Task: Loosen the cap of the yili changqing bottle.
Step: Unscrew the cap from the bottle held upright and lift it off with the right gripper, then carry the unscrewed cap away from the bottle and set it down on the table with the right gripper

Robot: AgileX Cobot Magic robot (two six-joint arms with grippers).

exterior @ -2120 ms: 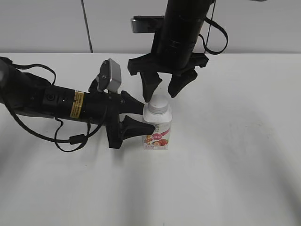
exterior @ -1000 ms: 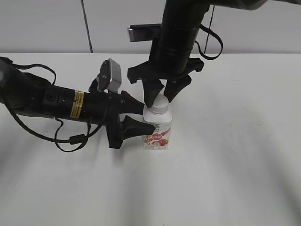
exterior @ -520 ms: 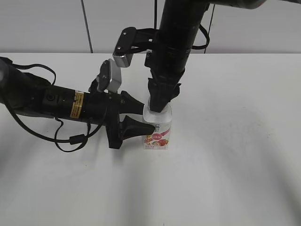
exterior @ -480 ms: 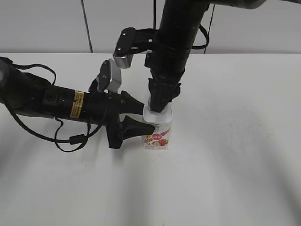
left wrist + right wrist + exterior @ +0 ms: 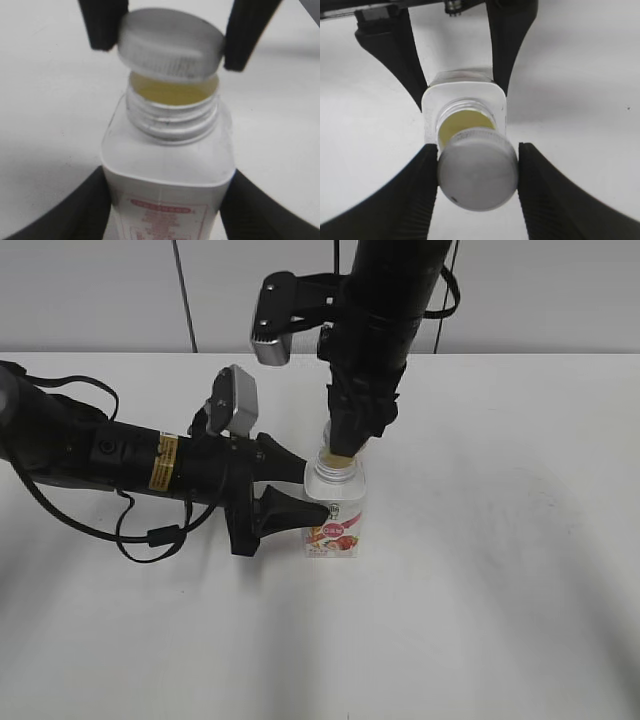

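The yili changqing bottle (image 5: 335, 515) stands upright on the white table, white with a pink-red fruit label. My left gripper (image 5: 290, 492) is shut on its body from the left; in the left wrist view the bottle (image 5: 170, 165) sits between my fingers (image 5: 167, 210). Its threaded neck is open and yellowish liquid shows inside. My right gripper (image 5: 345, 445) is shut on the cap (image 5: 477, 175) and holds it just above the neck, tilted and off the threads. The cap also shows in the left wrist view (image 5: 172, 45). The bottle lies below in the right wrist view (image 5: 465, 112).
The white table (image 5: 500, 570) spreads all round the bottle. A grey wall panel (image 5: 100, 290) runs behind the table's far edge. My left arm's black cables (image 5: 150, 535) lie on the table at the left.
My right gripper came down, shut on the cap and turned. Now it has lifted with the cap, leaving the bottle's neck open. My left gripper has held still.
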